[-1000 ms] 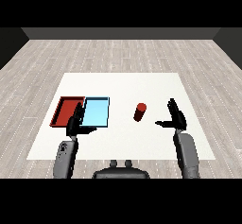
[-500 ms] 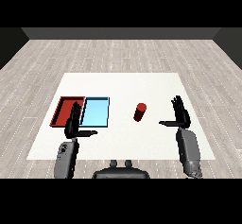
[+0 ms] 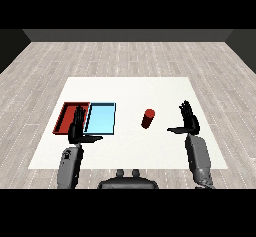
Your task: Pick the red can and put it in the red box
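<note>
1. From my remote station, nearest the head camera: the two grey forearms rise from the lower corners, each ending in a black hand held upright above the white tabletop (image 3: 130,146).

2. The left hand (image 3: 78,129) stands with fingers straight and thumb stuck out toward the middle, holding nothing. It overlaps the near edges of the two trays in my view. Compared with half a second ago, I see little change in its place.

3. The right hand (image 3: 188,122) is likewise spread wide, fingers straight up and thumb pointing inward toward the can, holding nothing. It has drifted slightly outward and up since a second ago, and it remains well apart from the can.

4. The red can (image 3: 148,119) stands upright on the tabletop between the trays and the right hand, nearer to that hand's side. It has not moved across the three frames. I can read no label or writing on it.

5. Farther left, the light blue tray (image 3: 101,119) and the red tray (image 3: 66,117) lie side by side, touching, the red one outermost. I see nothing inside either tray.

6. Beyond the tabletop, a pale wood-plank floor (image 3: 130,56) runs to a dark wall.
</note>
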Tool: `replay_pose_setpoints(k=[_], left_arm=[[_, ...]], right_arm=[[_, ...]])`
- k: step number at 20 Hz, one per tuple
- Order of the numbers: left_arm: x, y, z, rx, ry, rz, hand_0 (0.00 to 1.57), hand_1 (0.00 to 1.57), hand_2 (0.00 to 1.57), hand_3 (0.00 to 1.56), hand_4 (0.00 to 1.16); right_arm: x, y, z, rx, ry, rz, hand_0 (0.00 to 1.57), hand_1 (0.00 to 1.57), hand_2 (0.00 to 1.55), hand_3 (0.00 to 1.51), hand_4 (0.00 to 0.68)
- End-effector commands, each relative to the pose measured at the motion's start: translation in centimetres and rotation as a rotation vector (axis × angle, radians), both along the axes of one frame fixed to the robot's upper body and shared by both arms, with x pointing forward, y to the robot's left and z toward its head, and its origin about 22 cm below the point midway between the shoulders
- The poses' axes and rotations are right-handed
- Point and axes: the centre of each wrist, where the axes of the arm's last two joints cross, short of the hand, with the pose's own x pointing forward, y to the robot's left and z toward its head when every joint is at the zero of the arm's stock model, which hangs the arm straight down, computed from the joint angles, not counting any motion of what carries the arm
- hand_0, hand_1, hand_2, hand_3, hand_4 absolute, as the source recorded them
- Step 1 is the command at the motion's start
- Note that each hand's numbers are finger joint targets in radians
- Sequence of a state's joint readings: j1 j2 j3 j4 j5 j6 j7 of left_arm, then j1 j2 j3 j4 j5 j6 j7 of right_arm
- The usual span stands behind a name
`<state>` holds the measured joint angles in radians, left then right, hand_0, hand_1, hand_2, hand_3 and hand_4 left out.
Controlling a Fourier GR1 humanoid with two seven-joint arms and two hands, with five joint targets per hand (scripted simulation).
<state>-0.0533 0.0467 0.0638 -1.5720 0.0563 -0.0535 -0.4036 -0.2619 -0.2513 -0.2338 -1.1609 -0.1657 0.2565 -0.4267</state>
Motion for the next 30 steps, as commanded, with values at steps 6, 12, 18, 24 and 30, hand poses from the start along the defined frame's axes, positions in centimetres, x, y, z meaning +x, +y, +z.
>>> replay_pose_setpoints(k=[6, 12, 18, 24, 30], left_arm=[[-0.9, 0.2, -0.7, -0.026, 0.003, -0.014, 0.00, 0.00, 0.00, 0.00, 0.00], [0.8, 1.3, -1.1, -0.057, -0.001, -0.007, 0.00, 0.00, 0.00, 0.00, 0.00], [-1.8, 0.1, -0.5, -0.040, -0.007, -0.010, 0.00, 0.00, 0.00, 0.00, 0.00], [-1.3, -0.3, -1.4, -0.056, 0.004, -0.019, 0.00, 0.00, 0.00, 0.00, 0.00], [-0.9, 1.0, -0.8, -0.039, -0.003, -0.017, 0.00, 0.00, 0.00, 0.00, 0.00]], right_arm=[[1.9, 2.5, -1.3, 0.034, 0.055, 0.037, 0.00, 0.00, 0.00, 0.00, 0.000], [4.0, 5.2, -1.6, 0.055, 0.096, 0.068, 0.00, 0.00, 0.00, 0.00, 0.000], [4.6, 6.6, -1.9, 0.091, 0.134, 0.099, 0.00, 0.00, 0.00, 0.00, 0.000], [4.7, 6.9, -3.1, 0.117, 0.169, 0.117, 0.00, 0.00, 0.00, 0.00, 0.000], [6.1, 8.3, -3.9, 0.161, 0.168, 0.132, 0.00, 0.00, 0.00, 0.00, 0.000]])
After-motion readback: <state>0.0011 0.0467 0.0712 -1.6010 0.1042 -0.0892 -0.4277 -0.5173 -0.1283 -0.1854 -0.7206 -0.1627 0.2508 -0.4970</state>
